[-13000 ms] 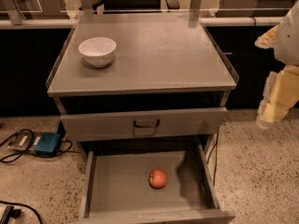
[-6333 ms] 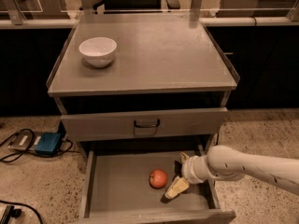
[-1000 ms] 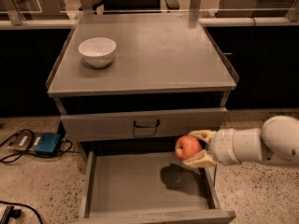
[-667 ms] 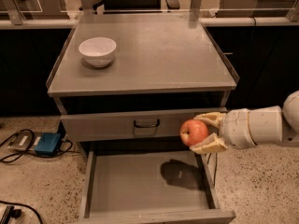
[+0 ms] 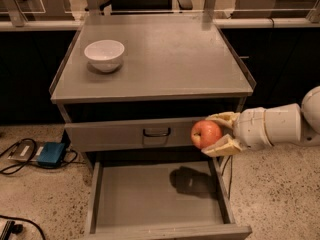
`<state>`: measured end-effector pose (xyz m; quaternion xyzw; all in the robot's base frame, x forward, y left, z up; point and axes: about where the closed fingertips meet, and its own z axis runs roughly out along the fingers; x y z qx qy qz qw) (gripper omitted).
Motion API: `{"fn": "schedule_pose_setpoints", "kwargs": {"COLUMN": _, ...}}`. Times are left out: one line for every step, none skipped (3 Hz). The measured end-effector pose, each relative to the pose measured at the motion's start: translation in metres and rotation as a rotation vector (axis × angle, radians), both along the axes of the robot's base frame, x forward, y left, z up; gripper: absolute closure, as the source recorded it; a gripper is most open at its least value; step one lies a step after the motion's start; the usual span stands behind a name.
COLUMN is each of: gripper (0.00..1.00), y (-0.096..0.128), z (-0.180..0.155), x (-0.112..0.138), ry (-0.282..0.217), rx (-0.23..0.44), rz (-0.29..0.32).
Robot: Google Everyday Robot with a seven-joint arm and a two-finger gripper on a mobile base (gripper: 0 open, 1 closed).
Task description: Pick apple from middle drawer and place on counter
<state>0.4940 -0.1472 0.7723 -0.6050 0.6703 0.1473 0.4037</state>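
Observation:
My gripper (image 5: 214, 132) comes in from the right on a white arm and is shut on the red-orange apple (image 5: 205, 133). It holds the apple in the air in front of the right end of the grey drawer front, above the right side of the open middle drawer (image 5: 155, 195). The drawer's bare floor holds nothing but the apple's shadow. The counter (image 5: 160, 59) lies above and behind the apple.
A white bowl (image 5: 104, 54) stands on the counter's left side. The grey drawer front with a dark loop handle (image 5: 156, 132) sits under the counter. A blue box with cables (image 5: 50, 153) lies on the speckled floor at the left.
My gripper has lifted the apple up out of the drawer and carried it a little to the right, from just above the drawer floor to the height of the drawer front.

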Motion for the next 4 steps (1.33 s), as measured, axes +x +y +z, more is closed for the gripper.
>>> {"fn": "schedule_pose_setpoints", "kwargs": {"gripper": 1.0, "y": 0.001, "z": 0.041, "x": 0.026, "ry": -0.052, "rx": -0.008, "rz": 0.027}}
{"fn": "schedule_pose_setpoints", "kwargs": {"gripper": 1.0, "y": 0.002, "z": 0.086, "x": 0.062, "ry": -0.089, "rx": 0.005, "rz": 0.048}}
{"fn": "schedule_pose_setpoints", "kwargs": {"gripper": 1.0, "y": 0.021, "z": 0.13, "x": 0.11, "ry": -0.108, "rx": 0.021, "rz": 0.077}}
{"fn": "schedule_pose_setpoints", "kwargs": {"gripper": 1.0, "y": 0.041, "z": 0.141, "x": 0.145, "ry": -0.101, "rx": 0.034, "rz": 0.077}}
